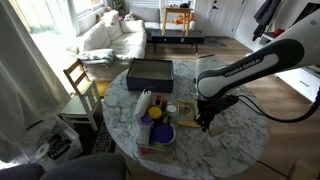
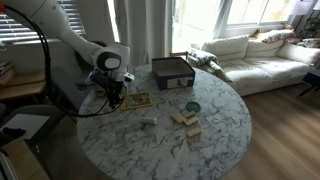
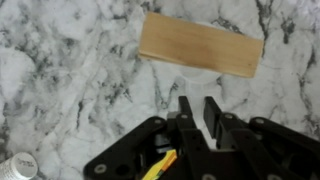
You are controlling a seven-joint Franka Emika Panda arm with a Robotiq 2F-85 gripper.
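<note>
My gripper [image 3: 196,108] hangs low over the marble table [image 3: 70,80], its two black fingers almost together with something thin between them. A flat, light wooden block [image 3: 200,44] lies on the marble just beyond the fingertips, not touched. In both exterior views the gripper [image 1: 207,122] [image 2: 113,95] is over the round table, pointing down. A flat yellow-green item [image 2: 135,99] lies next to it.
A dark open box [image 1: 150,72] [image 2: 172,72] stands on the table. Bottles and a blue bowl [image 1: 158,133] are clustered on it, with stacked wooden blocks [image 2: 185,118] and a green lid [image 2: 192,106]. A wooden chair [image 1: 78,78] and a white sofa [image 2: 265,55] stand nearby.
</note>
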